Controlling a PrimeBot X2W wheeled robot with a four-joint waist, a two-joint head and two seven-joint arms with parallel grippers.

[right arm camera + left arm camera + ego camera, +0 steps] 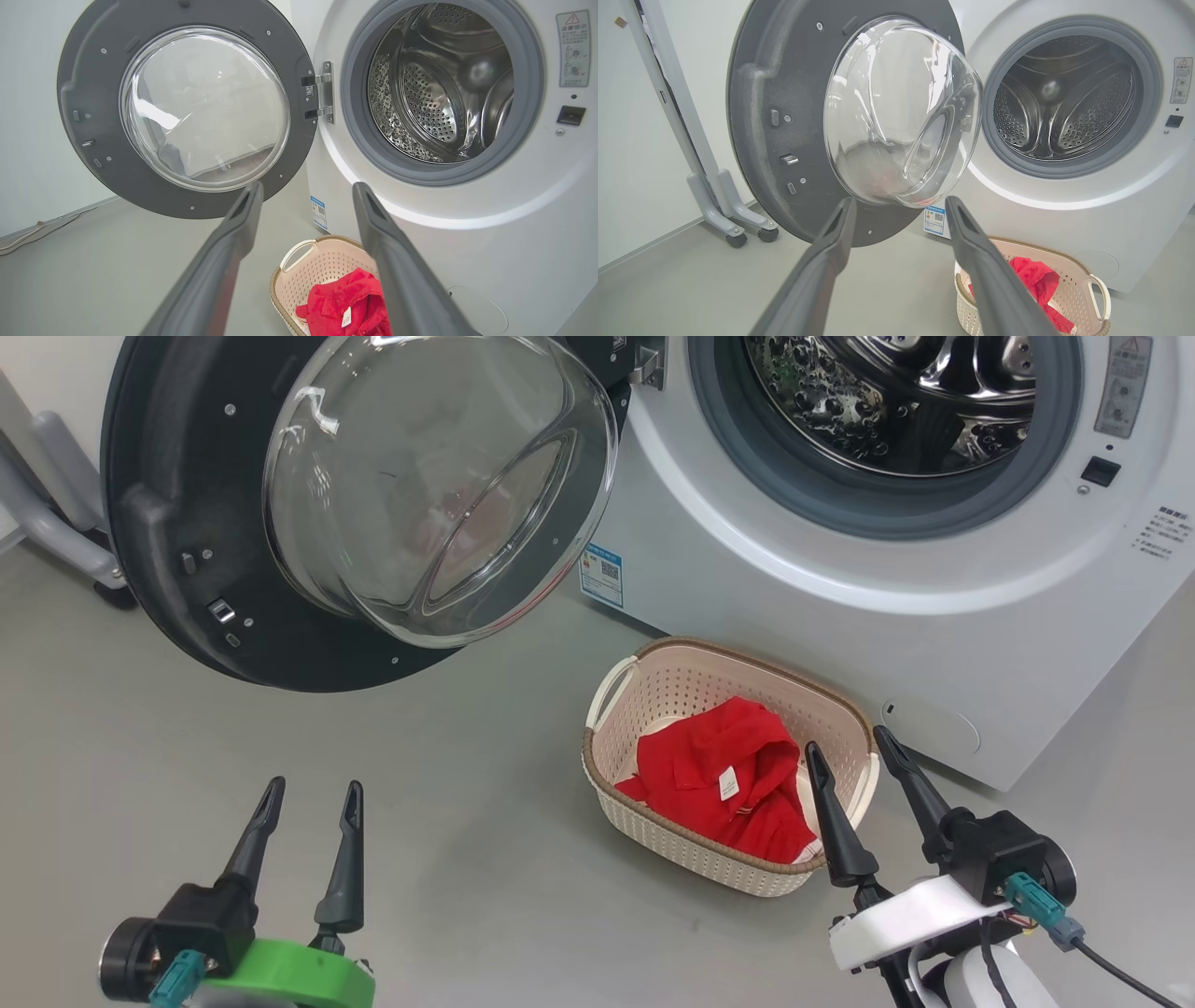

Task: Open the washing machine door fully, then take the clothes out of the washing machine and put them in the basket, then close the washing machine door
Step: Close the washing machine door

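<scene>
Black-rimmed round washing machine door (775,140) wide open beside white washing machine (1064,219). Red fabric clothes (1036,280) in cream perforated plastic basket (1078,298). Dark-fingered left gripper (900,205) spread, unladen.

blue sticker (602,575): qr code, low on washer (934,644) front; print too small to read
grey label (571,49): red warning triangle, washer's upper right; text unreadable

Straight shot into the washing machine (840,616) drum, mouth's clear. The washing machine door (364,504) hangs out left, basket (691,845) parked on the floor (420,821) below.
</scene>
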